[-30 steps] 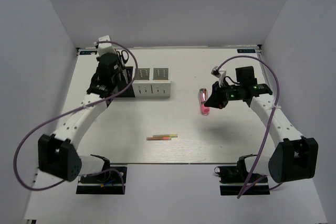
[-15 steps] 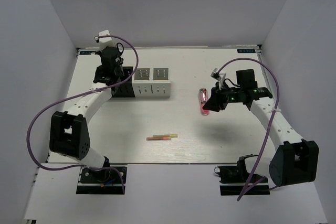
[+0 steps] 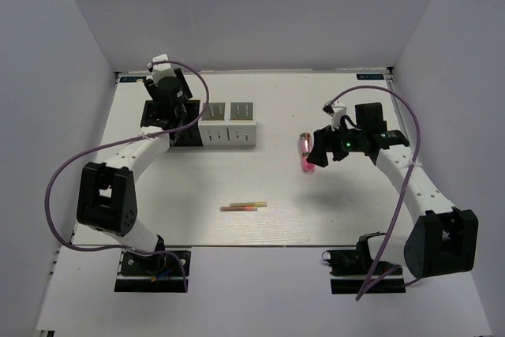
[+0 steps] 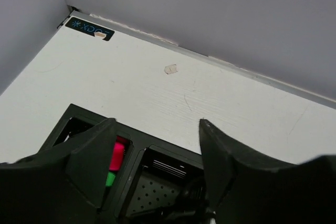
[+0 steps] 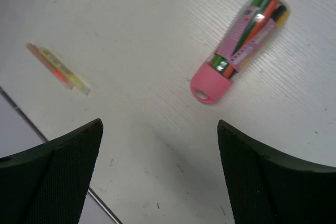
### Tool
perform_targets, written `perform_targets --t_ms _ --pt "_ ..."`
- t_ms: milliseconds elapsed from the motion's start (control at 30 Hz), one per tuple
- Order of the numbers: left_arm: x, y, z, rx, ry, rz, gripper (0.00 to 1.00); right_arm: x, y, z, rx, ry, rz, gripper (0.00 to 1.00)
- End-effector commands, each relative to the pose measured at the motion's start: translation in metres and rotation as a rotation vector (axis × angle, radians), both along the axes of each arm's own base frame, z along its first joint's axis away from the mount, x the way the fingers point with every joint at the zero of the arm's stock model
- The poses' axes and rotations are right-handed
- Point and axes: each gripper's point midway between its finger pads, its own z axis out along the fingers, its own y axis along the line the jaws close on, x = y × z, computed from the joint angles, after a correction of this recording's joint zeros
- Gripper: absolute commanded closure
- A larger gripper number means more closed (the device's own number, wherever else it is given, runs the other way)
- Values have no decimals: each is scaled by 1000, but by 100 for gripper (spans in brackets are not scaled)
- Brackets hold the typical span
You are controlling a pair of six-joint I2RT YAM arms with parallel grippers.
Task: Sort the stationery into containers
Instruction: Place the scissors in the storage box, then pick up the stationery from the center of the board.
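Four containers stand in a row: two black cubes and two white cubes. My left gripper hangs open right above the black ones. In the left wrist view its jaws hold nothing; below them, pink and green highlighter caps stick up in one black cube, and something dark with thin silver strips lies in the other. The pink clear tube lies on the table, just left of my open right gripper. In the right wrist view the tube is ahead of the jaws, untouched. Thin yellow-orange sticks lie mid-table.
White walls close in the table at the back and both sides. The sticks appear far left in the right wrist view, near the table's front edge. A small label marks the back left corner.
Both grippers went from shut to open. The left arm's elbow swung up and in while its gripper stayed over the black cubes. The tube and sticks have not moved.
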Motion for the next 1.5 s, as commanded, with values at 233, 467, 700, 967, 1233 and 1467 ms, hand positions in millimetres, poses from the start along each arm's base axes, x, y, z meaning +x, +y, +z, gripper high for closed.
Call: perform_targets --t_ms 233,467,700,967,1233,1467 --pt "-62 -34 70 -86 -4 -232 89 93 -14 18 -131 53 -205 53" --pt "-179 -77 28 -193 300 -515 22 155 -15 -24 -311 213 -235 18" --pt "-272 -77 -30 -168 513 -663 21 157 -8 -52 -383 280 -243 17" --pt "-305 -66 -66 -165 530 -682 21 128 7 -94 -451 393 -240 19" --pt "-311 -67 -76 -180 515 -695 21 130 4 -127 -584 412 -338 21" --pt "-313 -66 -79 -182 491 -697 21 123 -1 -142 -607 452 -349 42"
